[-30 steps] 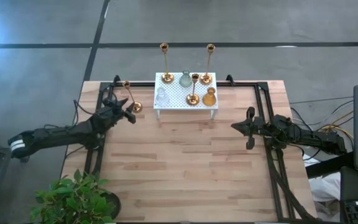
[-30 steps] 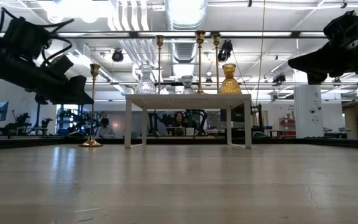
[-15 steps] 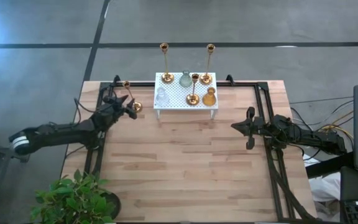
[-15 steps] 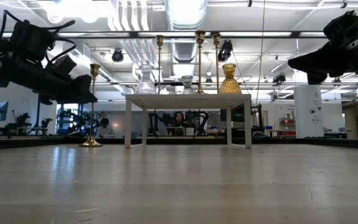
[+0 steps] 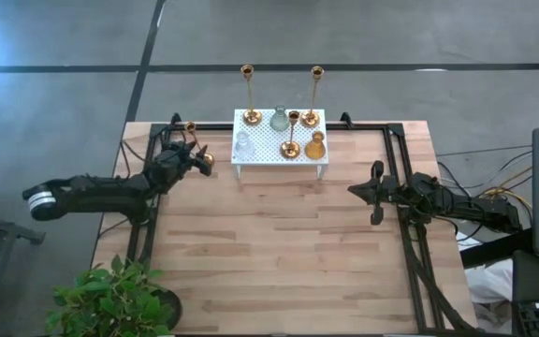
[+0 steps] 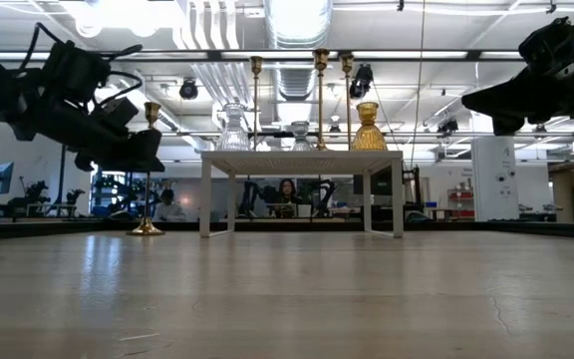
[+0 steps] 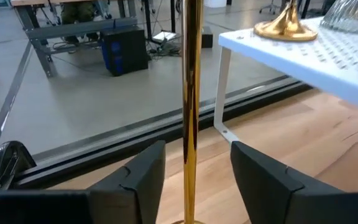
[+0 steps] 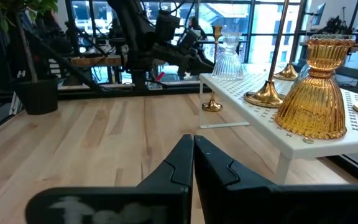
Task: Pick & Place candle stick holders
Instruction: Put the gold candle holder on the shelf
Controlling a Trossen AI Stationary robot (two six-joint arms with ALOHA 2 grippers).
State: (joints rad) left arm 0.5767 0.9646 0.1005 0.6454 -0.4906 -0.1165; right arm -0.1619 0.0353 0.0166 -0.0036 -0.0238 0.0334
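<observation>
Two L fingers flank brass stem.

One brass holder stands upright on the table, left of the rack, its thin stem between two open fingers. On the rack stand two tall brass holders at the back, a clear glass one between them, another glass one, a short brass one and a squat amber ribbed one.

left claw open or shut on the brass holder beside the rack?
Open: left claw fingers straddle the brass holder stem, gaps both sides.
</observation>
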